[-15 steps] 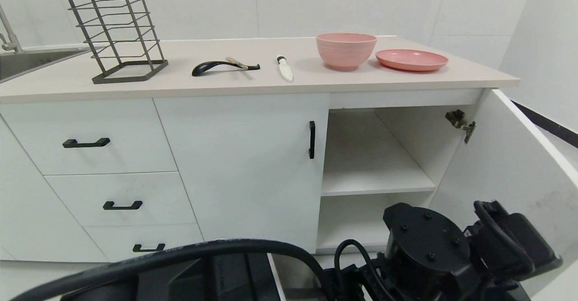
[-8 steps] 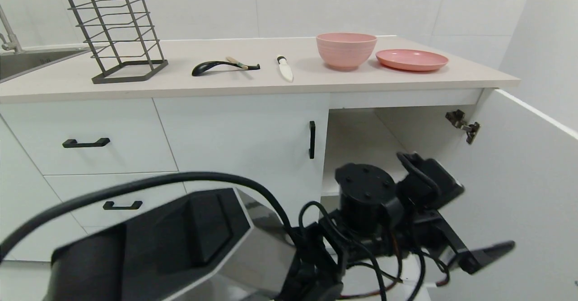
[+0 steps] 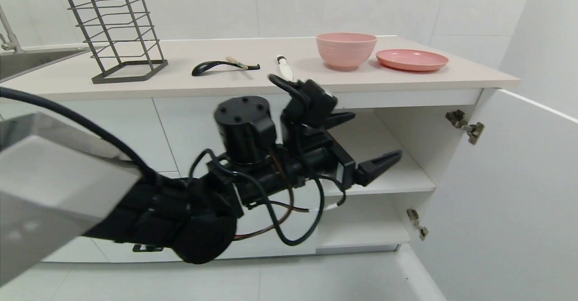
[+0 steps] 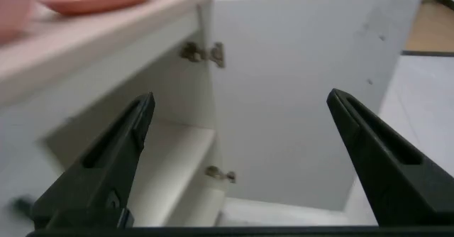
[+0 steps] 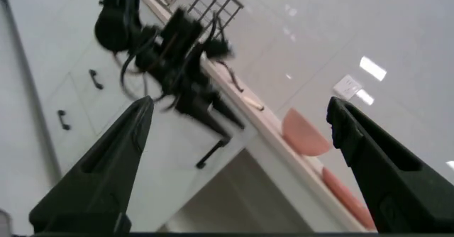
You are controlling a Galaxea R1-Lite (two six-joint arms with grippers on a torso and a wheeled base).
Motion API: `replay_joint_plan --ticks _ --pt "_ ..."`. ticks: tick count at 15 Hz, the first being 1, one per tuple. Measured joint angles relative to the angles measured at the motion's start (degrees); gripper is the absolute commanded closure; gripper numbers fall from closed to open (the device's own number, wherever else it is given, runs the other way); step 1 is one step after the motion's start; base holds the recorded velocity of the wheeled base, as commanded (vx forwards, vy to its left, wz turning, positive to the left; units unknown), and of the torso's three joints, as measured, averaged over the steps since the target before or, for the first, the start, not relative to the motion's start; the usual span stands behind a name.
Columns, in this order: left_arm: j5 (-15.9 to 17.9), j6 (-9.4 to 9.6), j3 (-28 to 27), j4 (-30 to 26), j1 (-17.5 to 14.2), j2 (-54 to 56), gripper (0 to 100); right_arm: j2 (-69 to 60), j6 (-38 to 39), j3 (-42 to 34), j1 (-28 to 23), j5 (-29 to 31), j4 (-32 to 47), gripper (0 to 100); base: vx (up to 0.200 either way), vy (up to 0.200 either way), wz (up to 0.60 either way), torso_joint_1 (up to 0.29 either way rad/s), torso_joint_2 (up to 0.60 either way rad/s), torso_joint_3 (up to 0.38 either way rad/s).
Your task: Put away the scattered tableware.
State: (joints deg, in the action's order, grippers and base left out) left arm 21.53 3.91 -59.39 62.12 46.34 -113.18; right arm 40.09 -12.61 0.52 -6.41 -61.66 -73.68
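Hanging at cabinet: left claw (image 3: 375, 135), fingers spread wide, nothing between them, in front of the open compartment, level with the white middle shelf (image 3: 379, 177) and below the counter edge.
Other arm: right claw (image 5: 240, 106), fingers wide apart too, gripping nothing; the left arm and the cabinet front lie beyond it.
Bowl: pink ribbed bowl (image 3: 346, 49), upright on the beige counter (image 3: 180, 79), toward its right end, above the open compartment.
Plate: flat pink plate (image 3: 412, 59), just beside the bowl on its right, near the counter's right end; cannot tell if the two touch.
Knife: white-bladed knife (image 3: 283, 64) with dark handle end, lying flat left of the bowl, apart from it; near tip hidden behind the left arm.
Spoon: black curved spoon (image 3: 216, 67), lying flat mid-counter, left of the knife.
Small utensil: thin wooden-handled utensil (image 3: 237, 62), lying across the spoon's handle, touching it; type too small to tell.
Rack: black wire rack (image 3: 113, 30), upright on the counter's left part, well apart from the bowl and plate.
Sink: steel sink (image 3: 31, 59), set in at the far left, beside the rack.
Door: white cabinet door (image 3: 519, 183), swung wide open on the right, metal hinge (image 3: 465, 125) showing at its top.
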Motion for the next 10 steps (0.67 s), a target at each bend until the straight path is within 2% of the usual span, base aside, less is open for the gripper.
replay_joint_plan --ticks 4,10 --pt "0.1 2.44 14.3 0.0 -8.1 16.5 0 -9.4 -0.8 -0.4 3.7 0.0 18.3 0 0.000 0.000 0.00 0.000 0.00 0.000" --pt "0.3 3.17 40.6 -0.4 -22.4 43.2 0 -27.7 -2.0 -0.5 8.6 0.0 47.0 0 0.000 0.000 0.00 0.000 0.00 0.000"
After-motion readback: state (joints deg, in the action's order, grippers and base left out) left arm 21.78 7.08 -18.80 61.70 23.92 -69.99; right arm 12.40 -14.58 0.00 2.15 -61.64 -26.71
